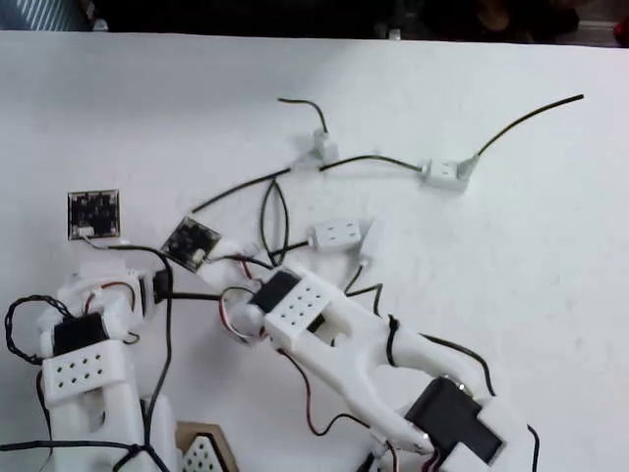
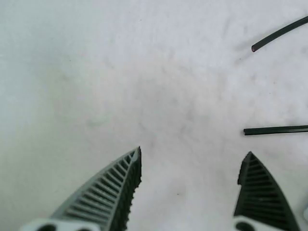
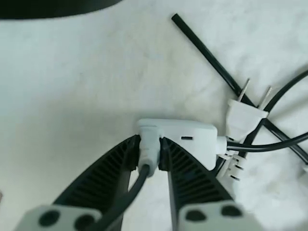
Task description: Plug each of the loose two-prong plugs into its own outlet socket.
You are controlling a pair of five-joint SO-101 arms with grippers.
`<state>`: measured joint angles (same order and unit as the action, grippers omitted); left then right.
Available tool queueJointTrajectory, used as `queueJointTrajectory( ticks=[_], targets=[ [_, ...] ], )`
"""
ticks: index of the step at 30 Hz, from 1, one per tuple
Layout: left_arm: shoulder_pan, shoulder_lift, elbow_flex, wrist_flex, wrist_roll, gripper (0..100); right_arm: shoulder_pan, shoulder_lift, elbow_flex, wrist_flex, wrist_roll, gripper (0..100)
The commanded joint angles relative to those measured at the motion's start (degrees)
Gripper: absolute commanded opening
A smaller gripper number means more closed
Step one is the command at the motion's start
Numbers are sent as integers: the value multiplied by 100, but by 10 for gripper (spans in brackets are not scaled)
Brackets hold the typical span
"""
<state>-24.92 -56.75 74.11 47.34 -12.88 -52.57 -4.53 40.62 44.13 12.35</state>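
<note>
My right gripper [image 3: 149, 143] is shut on a white two-prong plug [image 3: 149, 155] whose front end meets a white outlet socket block [image 3: 190, 138] lying on the table. Just beyond that block lies a loose white plug [image 3: 244, 117] with both prongs bare, on crossing black cables [image 3: 211, 60]. In the high view the right arm [image 1: 324, 329] stretches from the lower right to the table's middle. Two more white sockets [image 1: 339, 234] [image 1: 445, 173] lie farther back. My left gripper [image 2: 194, 151] hangs open over bare white table, with two black cable ends [image 2: 274, 130] to one side.
A small white connector [image 1: 319, 146] with a short black lead sits at the back. Black cables loop across the middle of the table [image 1: 275, 211]. Two small circuit boards [image 1: 93, 214] [image 1: 190, 242] stand above the arms. The table's far left and right are bare.
</note>
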Motion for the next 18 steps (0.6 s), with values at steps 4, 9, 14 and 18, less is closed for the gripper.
queueJointTrajectory(
  ticks=[4,9,14,18],
  targets=[
    [-57,-110,0,-114,18,317,75,215,457,-418,26,17],
    [-57,-110,0,-114,18,317,75,268,484,-418,44,17],
    [-57,-110,9,-114,18,317,75,40,343,-198,44,17],
    [-57,-110,9,-114,18,317,251,-664,-18,259,53,17]
  ],
)
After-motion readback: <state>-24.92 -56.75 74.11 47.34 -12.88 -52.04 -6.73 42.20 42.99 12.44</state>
